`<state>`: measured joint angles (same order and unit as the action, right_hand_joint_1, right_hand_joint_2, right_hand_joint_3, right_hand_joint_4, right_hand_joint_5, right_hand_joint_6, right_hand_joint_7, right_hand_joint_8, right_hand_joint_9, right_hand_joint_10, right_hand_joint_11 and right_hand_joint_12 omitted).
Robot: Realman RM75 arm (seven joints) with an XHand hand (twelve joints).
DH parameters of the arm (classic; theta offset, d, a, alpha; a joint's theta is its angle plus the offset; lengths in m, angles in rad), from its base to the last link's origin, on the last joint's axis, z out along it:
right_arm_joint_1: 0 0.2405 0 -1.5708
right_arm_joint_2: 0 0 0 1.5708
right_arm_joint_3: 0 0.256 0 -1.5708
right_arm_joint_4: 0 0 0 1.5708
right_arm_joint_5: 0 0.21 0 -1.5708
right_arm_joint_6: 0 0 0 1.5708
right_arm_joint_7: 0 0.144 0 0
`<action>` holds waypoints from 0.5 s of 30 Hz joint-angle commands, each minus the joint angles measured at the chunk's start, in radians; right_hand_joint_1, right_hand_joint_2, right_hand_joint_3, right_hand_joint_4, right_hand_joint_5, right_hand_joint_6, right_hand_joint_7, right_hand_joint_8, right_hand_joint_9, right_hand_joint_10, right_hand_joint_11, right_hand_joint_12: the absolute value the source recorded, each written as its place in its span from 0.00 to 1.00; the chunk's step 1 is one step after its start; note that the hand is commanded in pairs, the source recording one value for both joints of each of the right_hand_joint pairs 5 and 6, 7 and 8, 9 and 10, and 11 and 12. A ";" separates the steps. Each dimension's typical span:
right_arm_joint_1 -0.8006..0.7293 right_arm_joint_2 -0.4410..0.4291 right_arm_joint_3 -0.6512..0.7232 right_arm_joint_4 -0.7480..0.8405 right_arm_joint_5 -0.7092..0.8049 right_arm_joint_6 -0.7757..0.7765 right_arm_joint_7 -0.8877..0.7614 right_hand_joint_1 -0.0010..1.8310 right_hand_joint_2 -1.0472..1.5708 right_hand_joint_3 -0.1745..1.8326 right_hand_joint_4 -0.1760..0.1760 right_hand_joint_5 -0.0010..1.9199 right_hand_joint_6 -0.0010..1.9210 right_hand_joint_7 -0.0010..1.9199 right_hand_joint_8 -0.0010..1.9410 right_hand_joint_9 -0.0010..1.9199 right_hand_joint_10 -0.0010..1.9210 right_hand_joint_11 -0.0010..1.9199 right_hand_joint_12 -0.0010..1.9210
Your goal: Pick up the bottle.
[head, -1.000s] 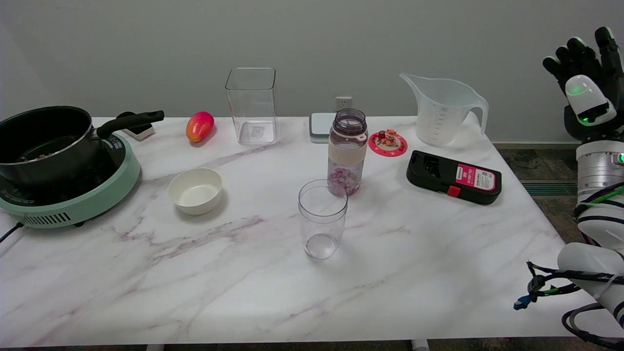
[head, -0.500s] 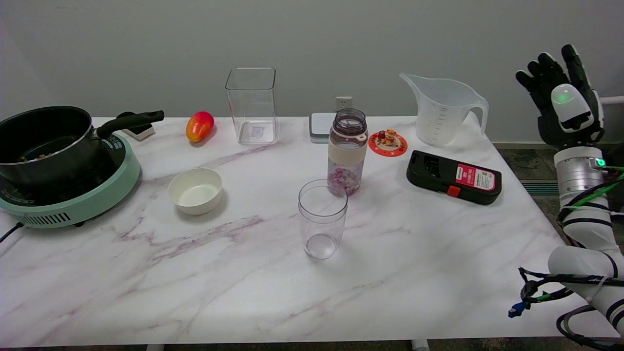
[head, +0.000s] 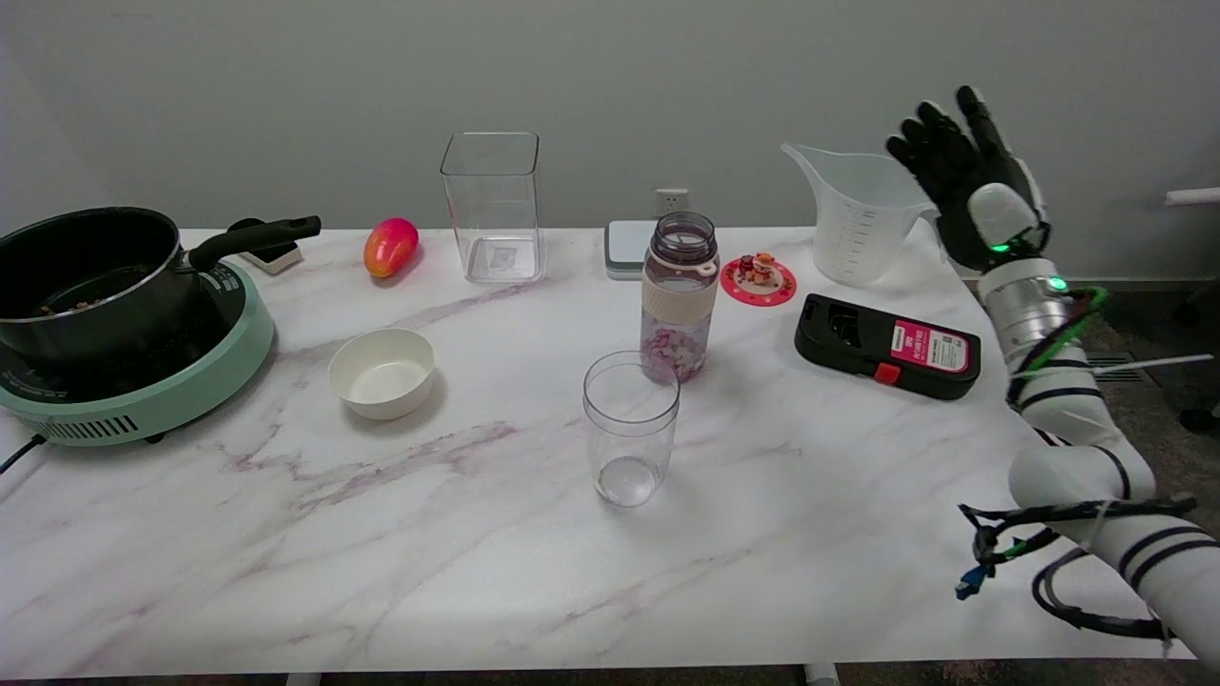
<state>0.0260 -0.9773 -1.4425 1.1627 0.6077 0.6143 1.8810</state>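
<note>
Bottle (head: 679, 295) stands just behind clear cup (head: 629, 426); hand (head: 965, 181) far

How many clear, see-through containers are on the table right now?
4: the square canister at the back, the measuring jug back right, the bottle at centre, and the tumbler just in front of the bottle. None looks hidden.

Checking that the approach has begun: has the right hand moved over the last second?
Yes. The right hand has swung left from the picture's right edge and now overlaps the measuring jug, nearer the bottle.
</note>
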 commanded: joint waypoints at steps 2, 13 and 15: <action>0.350 -0.082 -0.299 -0.203 -0.303 -0.024 0.060 0.62 0.13 0.61 0.50 0.07 0.07 0.21 0.21 0.23 0.23 0.25 0.25; 0.410 -0.119 -0.304 -0.267 -0.567 -0.031 0.053 0.63 0.12 0.61 0.50 0.10 0.10 0.21 0.21 0.23 0.23 0.23 0.23; 0.416 -0.133 -0.304 -0.290 -0.606 -0.030 0.053 0.63 0.13 0.61 0.50 0.11 0.11 0.22 0.21 0.24 0.24 0.24 0.24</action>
<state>0.2827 -1.0398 -1.6542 1.0117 0.3481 0.5955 1.9188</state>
